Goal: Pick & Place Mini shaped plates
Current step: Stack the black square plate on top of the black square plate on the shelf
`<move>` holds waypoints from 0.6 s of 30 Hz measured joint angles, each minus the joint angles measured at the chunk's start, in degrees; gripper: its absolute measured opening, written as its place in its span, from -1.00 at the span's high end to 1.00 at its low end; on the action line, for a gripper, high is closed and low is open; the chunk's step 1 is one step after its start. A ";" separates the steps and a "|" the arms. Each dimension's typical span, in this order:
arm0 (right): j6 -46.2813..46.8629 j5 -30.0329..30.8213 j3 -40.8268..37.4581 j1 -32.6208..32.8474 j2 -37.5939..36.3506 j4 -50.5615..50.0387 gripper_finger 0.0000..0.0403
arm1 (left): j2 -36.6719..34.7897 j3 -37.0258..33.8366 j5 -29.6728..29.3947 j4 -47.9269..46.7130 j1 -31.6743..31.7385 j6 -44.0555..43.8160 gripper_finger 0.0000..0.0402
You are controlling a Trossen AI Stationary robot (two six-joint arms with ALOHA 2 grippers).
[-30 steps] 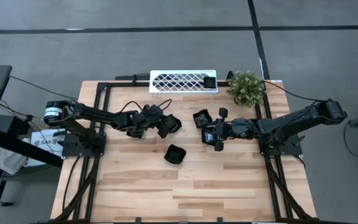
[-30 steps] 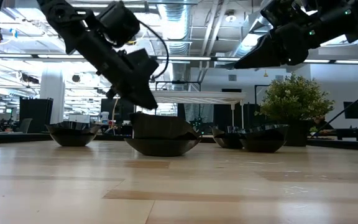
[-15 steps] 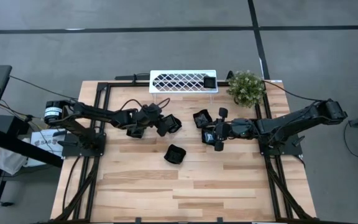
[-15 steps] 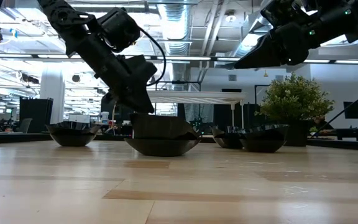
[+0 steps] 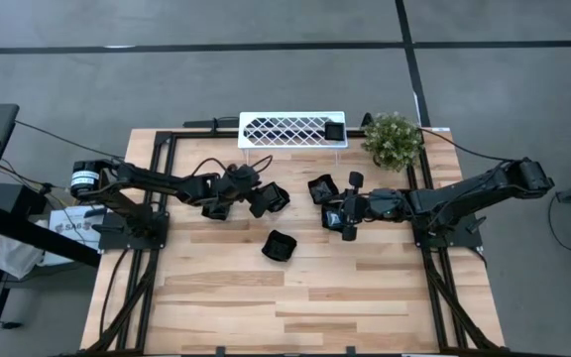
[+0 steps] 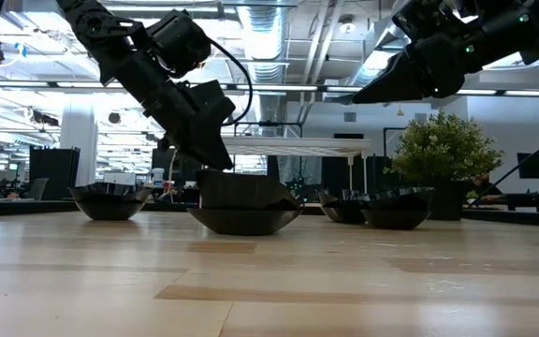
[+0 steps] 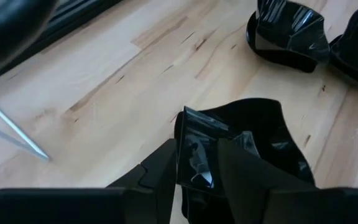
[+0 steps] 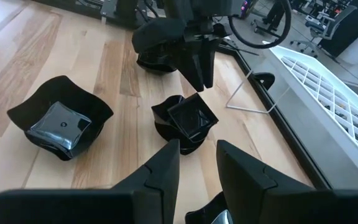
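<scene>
Little of the task appears to be done. One plate is seen lying at the right end of the white rack, which is judged to be the place meant for all of them. The rest of the lattice is bare. The other plates are found down on the table. A front plate is set alone toward the table's middle, and a pair of plates is seen close together just beside the right gripper. One more, the near plate, is found at the left gripper. A further dark shape under the left arm may be a fifth, but this cannot be told. The left gripper is placed at the near plate's raised rim, just in front of the rack. Whether the rim is clamped or only straddled cannot be told, nor whether the plate is lifted off the wood. The right gripper is held parted and empty above the table, near the pair. At least four plates are judged to be left to move.
</scene>
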 joint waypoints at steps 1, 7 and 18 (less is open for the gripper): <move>0.00 0.00 0.00 0.00 0.00 0.00 0.50 | 0.00 -0.02 0.01 0.46 0.00 0.14 0.39; 0.00 0.00 0.02 0.00 0.00 -0.02 0.50 | 0.00 -1.02 0.24 2.29 0.00 0.29 0.27; -0.02 0.00 0.04 0.00 0.00 -0.03 0.50 | 1.45 -3.76 -0.40 6.33 0.07 -2.14 0.19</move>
